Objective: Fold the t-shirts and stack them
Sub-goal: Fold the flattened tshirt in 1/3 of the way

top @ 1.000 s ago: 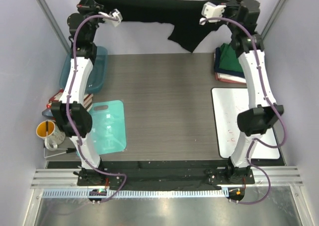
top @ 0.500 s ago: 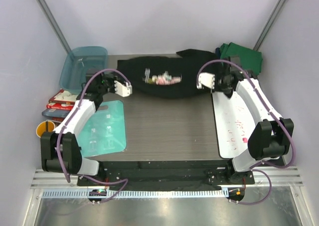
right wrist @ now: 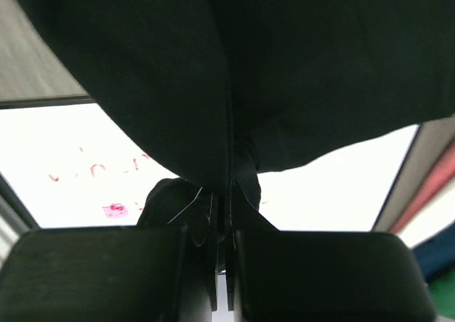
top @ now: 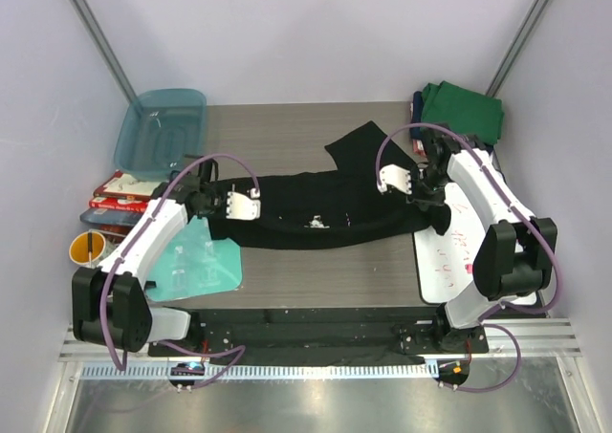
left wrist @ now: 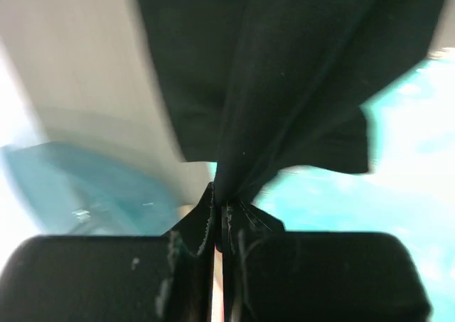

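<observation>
A black t-shirt [top: 325, 213] hangs stretched in a long band across the middle of the table, with a small patch of white print showing near its centre. My left gripper [top: 222, 218] is shut on its left end, over the edge of the teal mat. My right gripper [top: 426, 199] is shut on its right end, beside the whiteboard. In the left wrist view the jaws [left wrist: 219, 201] pinch a bunched fold of the black cloth [left wrist: 284, 87]. The right wrist view shows the same: jaws [right wrist: 229, 197] closed on the black cloth [right wrist: 320, 66]. Other folded t-shirts [top: 464, 110], green on top, lie stacked at the back right.
A teal plastic tub [top: 163, 127] stands at the back left. The teal flat mat [top: 196, 261] lies front left. A whiteboard [top: 469, 261] with red marks lies along the right side. Red books [top: 117, 192] and a yellow mug [top: 86, 248] sit off the left edge.
Both arms have come down and toward the front with the black t-shirt. It was held high at the back, then was stretched between both grippers as it came down; now it is drawn out across mid-table.
</observation>
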Robot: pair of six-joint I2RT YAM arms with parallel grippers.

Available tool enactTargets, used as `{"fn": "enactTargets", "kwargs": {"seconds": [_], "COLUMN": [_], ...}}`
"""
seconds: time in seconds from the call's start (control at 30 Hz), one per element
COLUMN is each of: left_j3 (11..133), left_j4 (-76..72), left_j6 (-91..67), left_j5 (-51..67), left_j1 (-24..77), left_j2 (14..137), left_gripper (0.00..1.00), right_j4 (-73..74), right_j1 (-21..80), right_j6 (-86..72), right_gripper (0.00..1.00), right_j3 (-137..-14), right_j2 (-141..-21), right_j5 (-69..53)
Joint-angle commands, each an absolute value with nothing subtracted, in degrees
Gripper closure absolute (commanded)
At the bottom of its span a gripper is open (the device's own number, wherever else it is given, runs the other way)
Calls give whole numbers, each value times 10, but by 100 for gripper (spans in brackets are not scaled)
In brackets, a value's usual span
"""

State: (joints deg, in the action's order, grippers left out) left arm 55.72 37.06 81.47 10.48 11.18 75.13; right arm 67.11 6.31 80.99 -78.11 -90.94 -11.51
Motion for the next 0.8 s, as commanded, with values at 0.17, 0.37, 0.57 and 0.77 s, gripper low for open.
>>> {"fn": "enactTargets", "kwargs": {"seconds": [0.17, 0.37, 0.57, 0.77], "left_j3": [610, 681, 757, 847], "left_j4": [575, 717, 849, 954], "left_j6": [823, 843, 883, 899], "left_j5": [87, 113, 141, 153], "left_j1": [104, 98, 98, 100], "left_j2": [808, 851, 895, 932], "left_gripper": [100, 100, 100, 100], "right_j4": [714, 729, 744, 758], "right_j1": [80, 86, 88, 91], "right_j6": [802, 844, 894, 929], "right_gripper": [99, 99, 99, 99], "right_j3": [-791, -758, -720, -683], "right_j2": [-923, -901, -886, -860], "right_j5": [-116, -99, -71, -58]}}
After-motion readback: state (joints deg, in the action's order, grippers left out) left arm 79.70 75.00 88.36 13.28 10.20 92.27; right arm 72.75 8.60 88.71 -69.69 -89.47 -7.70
